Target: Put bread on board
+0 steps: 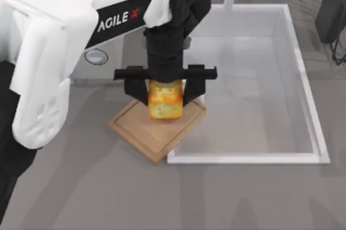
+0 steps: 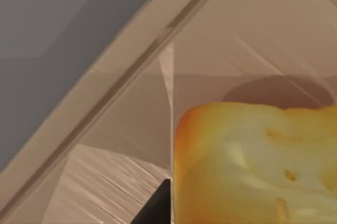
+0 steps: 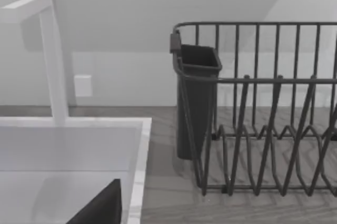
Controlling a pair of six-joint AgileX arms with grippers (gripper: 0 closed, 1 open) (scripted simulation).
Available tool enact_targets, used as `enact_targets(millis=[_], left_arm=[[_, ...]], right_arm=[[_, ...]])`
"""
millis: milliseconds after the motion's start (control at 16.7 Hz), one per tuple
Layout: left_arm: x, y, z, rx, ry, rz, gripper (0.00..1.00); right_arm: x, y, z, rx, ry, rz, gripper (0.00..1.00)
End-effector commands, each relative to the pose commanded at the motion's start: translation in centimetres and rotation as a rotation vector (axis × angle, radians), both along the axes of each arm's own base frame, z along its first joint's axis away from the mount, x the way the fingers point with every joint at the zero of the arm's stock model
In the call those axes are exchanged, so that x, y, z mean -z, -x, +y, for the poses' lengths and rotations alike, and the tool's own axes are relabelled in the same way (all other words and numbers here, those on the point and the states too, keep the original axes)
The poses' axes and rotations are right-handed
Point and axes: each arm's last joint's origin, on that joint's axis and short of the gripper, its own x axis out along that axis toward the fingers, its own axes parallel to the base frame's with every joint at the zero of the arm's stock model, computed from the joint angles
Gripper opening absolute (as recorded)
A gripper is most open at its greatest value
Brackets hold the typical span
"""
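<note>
The sink (image 1: 303, 79) is seen sunk in the worktop (image 1: 81, 187), its basin bare; a dark rack (image 3: 274, 129) with a cutlery cup (image 3: 197, 98) stands beside it. The board (image 1: 135, 127) lies at the sink's left edge, one corner overhanging the rim. The bread (image 1: 165, 100) is gripped between the closed fingers of the left gripper (image 1: 165, 92), above the board's middle. Open worktop is left toward the near edge.
</note>
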Motion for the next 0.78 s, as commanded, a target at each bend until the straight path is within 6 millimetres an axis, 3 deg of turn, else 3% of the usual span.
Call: enact_targets(millis=[420,780], left_arm=[[0.0,0.0,0.0,0.0,0.0,0.0,0.98],[0.0,0.0,0.0,0.0,0.0,0.0,1.0]], right_arm=[[0.0,0.0,0.0,0.0,0.0,0.0,1.0],[0.0,0.0,0.0,0.0,0.0,0.0,1.0]])
